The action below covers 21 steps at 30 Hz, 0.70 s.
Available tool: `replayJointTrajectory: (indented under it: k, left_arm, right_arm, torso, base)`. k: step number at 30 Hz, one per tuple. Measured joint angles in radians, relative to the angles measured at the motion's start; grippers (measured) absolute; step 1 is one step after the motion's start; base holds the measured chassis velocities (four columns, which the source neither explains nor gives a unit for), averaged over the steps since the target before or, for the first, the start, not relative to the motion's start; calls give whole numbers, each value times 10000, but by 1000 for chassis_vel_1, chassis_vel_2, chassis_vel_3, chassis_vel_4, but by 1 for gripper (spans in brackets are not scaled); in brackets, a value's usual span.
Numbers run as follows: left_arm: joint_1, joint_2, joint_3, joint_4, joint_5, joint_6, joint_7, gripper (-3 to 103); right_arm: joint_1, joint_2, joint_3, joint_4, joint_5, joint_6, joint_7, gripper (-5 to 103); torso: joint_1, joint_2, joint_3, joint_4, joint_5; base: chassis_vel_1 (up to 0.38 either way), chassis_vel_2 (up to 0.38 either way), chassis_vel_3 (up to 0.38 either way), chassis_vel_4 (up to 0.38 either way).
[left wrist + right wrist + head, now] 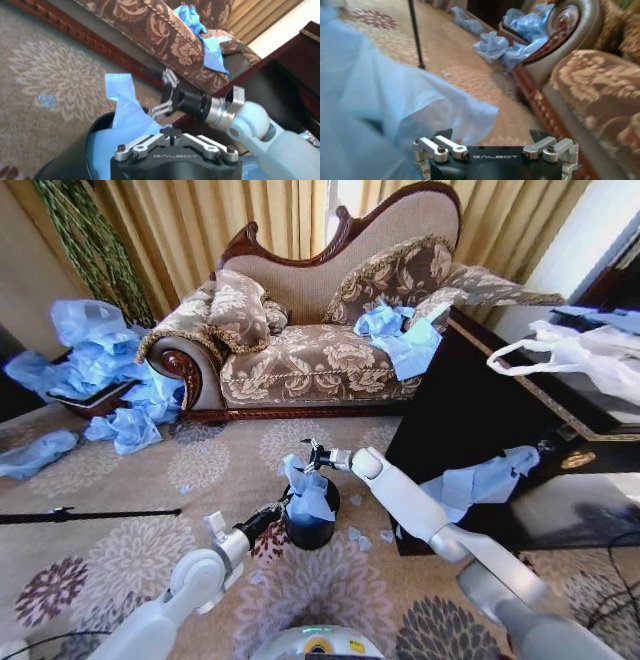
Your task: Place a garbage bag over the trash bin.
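Since the garbage bag stuffed in the trash bin is thin, floppy, slippery film, I'd grab its edge w/ right gripper, spread wide; left gripper is clenched, prob on film.

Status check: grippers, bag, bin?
Left gripper shut at the trash bin rim. Right gripper open above it, beside the garbage bag. Bag bunched in the bin mouth, not over the rim. Nothing blocking.
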Motion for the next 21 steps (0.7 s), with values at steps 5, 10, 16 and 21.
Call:
replayJointTrajectory:
  k: [5,10,16,21]
  left_arm:
    - [154,-30,44,-15,473,-59,193,0]
    - [363,-11,73,-2,1324,-258,491,0]
    - [418,25,76,29,2005,-404,711,0]
    - [452,118,112,64,2732,-669,933,0]
  right_arm:
    - [-20,163,48,-279,177,293,-862,100]
    - [174,533,113,-753,393,537,-1294,100]
    - [176,892,-31,-947,882,375,-785,100]
    - [177,1106,-68,-1134,1272,90,-919,101]
  torso:
    - [0,0,0,8,0]
    - [0,0,0,10,0]
    - [0,0,0,7,-1]
    - [0,0,0,6,-1]
  base:
    - [0,0,0,0]
    - [0,0,0,0]
    - [0,0,0,0]
    - [0,0,0,0]
